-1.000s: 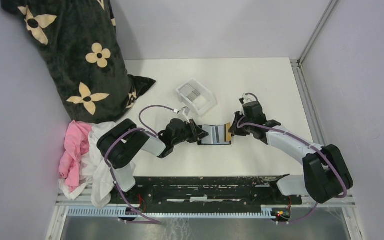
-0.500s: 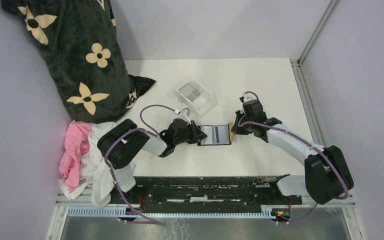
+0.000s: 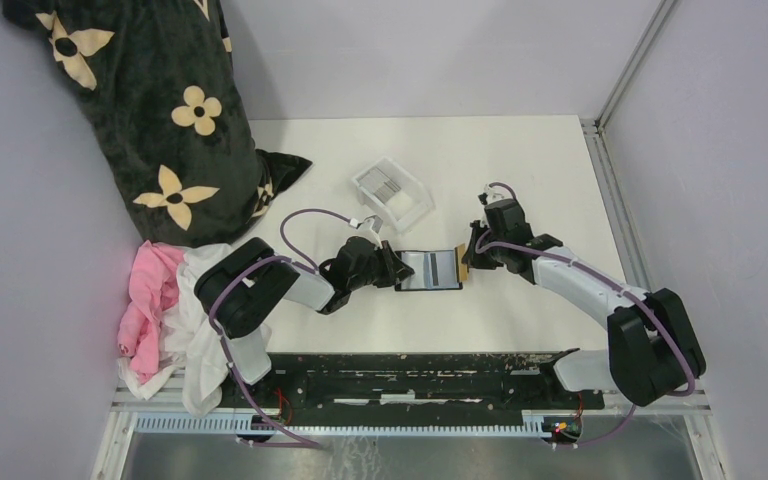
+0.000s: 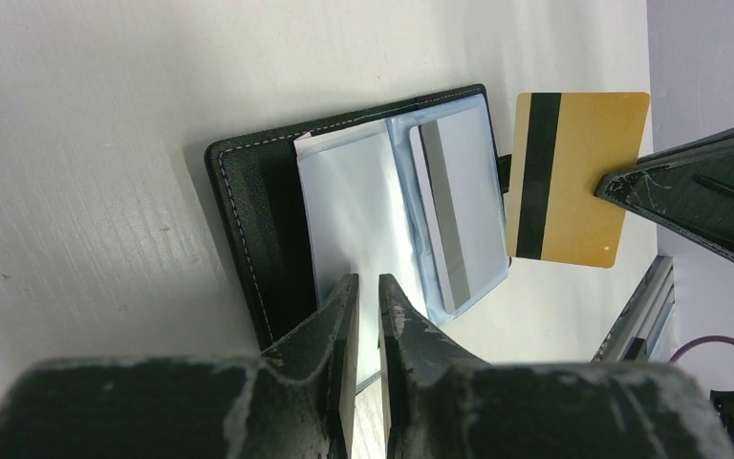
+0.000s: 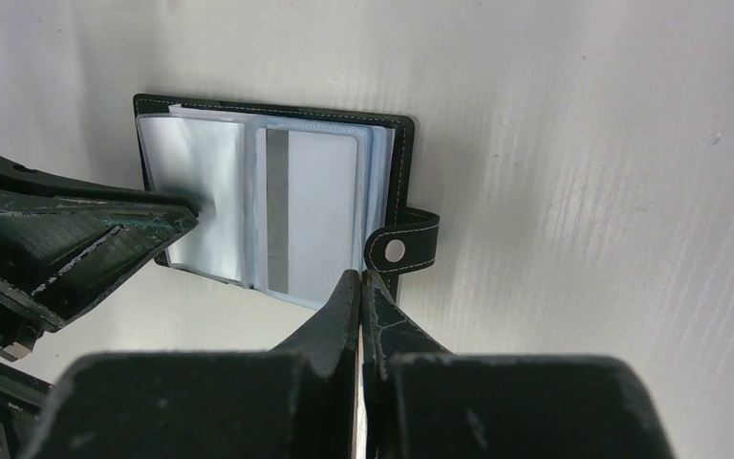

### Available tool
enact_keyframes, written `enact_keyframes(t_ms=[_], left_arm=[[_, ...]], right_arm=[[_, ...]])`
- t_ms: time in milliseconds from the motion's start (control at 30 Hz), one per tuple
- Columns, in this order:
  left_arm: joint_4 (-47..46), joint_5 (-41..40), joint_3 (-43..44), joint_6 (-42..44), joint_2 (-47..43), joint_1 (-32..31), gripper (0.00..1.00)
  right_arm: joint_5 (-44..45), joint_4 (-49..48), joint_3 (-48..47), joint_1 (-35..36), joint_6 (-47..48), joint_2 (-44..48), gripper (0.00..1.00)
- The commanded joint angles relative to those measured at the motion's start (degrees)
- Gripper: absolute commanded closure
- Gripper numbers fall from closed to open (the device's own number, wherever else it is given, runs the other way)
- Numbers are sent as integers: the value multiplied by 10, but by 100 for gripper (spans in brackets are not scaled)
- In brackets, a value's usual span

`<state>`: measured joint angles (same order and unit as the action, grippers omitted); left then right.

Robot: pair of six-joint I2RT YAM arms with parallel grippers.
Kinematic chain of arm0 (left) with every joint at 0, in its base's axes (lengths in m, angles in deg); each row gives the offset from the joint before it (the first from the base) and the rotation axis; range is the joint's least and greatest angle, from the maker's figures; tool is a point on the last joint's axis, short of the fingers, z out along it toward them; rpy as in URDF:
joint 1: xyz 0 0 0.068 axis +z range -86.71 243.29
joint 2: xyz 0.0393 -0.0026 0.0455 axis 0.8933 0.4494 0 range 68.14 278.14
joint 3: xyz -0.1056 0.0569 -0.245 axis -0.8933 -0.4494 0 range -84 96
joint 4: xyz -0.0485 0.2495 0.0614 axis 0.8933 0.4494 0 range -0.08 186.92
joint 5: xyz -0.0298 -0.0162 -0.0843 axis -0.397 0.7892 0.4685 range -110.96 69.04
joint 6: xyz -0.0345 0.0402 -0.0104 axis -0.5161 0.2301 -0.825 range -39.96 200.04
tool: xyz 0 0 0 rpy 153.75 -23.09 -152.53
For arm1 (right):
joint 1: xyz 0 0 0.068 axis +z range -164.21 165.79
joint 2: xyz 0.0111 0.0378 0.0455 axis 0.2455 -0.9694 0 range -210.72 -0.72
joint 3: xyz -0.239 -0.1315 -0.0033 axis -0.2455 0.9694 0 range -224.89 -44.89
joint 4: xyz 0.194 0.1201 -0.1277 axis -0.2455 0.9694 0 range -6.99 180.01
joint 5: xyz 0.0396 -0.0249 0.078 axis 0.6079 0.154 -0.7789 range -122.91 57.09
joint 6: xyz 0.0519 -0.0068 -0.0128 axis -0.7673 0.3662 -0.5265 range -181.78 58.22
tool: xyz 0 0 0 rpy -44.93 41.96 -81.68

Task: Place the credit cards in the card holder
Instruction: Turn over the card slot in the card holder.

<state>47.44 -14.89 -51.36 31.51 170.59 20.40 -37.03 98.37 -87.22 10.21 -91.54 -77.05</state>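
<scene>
The black card holder (image 3: 430, 270) lies open on the white table, clear sleeves up, with a grey credit card (image 4: 449, 215) in its right sleeve. My left gripper (image 4: 368, 282) is shut but for a thin gap, and its tips rest on the holder's left leaf (image 5: 201, 206). My right gripper (image 5: 360, 277) is shut on a tan-orange credit card (image 4: 573, 177) with a black stripe. It holds the card on edge just off the holder's right side, beside the snap tab (image 5: 397, 251). More grey cards (image 3: 388, 186) lie in the clear tray (image 3: 405, 205).
A dark flowered bag (image 3: 150, 110) fills the far left corner. Pink and white cloth (image 3: 165, 310) is piled at the left edge. A metal rail (image 3: 600, 200) runs along the table's right side.
Almost nothing. The left wrist shifted slightly at first, then held still. The right gripper keeps the tan-orange card at the holder's right side.
</scene>
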Motion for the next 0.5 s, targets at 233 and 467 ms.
enact_keyframes(t_ms=[233, 467], left_arm=[[-3, -12, 5, 31, -3, -4, 81], [-2, -13, 1, 33, 2, -6, 82]], right_arm=[[-25, -54, -1, -13, -28, -16, 99], [-41, -73, 12, -29, -42, -23, 99]])
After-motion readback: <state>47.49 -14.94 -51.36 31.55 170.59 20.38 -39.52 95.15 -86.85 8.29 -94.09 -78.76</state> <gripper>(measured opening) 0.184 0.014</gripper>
